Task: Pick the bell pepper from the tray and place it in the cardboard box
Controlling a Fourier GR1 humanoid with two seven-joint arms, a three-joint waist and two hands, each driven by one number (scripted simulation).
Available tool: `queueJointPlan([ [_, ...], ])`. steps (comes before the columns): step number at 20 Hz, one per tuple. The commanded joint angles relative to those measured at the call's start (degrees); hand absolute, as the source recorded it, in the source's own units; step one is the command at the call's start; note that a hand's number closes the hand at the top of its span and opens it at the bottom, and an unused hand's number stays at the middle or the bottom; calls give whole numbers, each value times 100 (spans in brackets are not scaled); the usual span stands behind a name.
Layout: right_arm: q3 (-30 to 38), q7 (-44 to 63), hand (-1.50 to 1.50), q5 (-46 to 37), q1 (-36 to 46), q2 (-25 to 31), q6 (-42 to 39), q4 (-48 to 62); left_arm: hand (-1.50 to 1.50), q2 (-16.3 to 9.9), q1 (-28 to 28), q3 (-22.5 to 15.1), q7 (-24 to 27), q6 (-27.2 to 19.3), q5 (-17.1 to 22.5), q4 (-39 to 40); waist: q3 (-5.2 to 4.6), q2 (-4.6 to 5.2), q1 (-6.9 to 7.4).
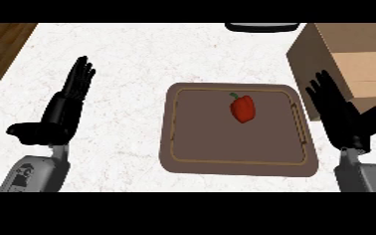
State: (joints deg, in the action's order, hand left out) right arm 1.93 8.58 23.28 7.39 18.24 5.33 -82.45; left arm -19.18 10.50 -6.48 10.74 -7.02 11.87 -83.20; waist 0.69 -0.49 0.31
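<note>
A red bell pepper [243,109] with a green stem lies on the brown tray [198,144], toward its upper right. The cardboard box [345,59] stands at the right edge, beyond the tray's far right corner. My right hand [339,114] is open with fingers straight, just right of the tray and in front of the box, apart from the pepper. Far to the tray's left, my left hand [62,109] rests open on the counter side, fingers up.
The white speckled counter [147,50] stretches around the tray. A dark rounded object [262,27] shows at the top edge. A strip of wooden floor [13,40] lies past the counter's left edge.
</note>
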Motion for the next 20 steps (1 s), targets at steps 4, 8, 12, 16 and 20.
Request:
queueJointPlan([
  [4,229,-147,-150,-349,1468,1083,-435,-1031,0,-565,265,-277,-139,292,-580,-93,-74,-11,20],
  [8,-140,-485,-150,-1607,1670,2449,-1199,-893,0,-639,325,-592,-214,613,-710,-9,-79,91,21],
  [12,-158,-1681,-150,-1850,1644,2353,-1562,-536,0,-743,436,-546,-652,768,-636,-405,-59,57,60],
  [16,-733,-2526,-150,-2819,1630,2531,-1670,-527,0,-638,228,-699,-456,695,-851,-451,-64,57,98],
  [20,-892,-2280,-150,-3149,2166,2929,-2112,-626,0,-753,243,-397,-413,989,-582,-319,-74,50,64],
])
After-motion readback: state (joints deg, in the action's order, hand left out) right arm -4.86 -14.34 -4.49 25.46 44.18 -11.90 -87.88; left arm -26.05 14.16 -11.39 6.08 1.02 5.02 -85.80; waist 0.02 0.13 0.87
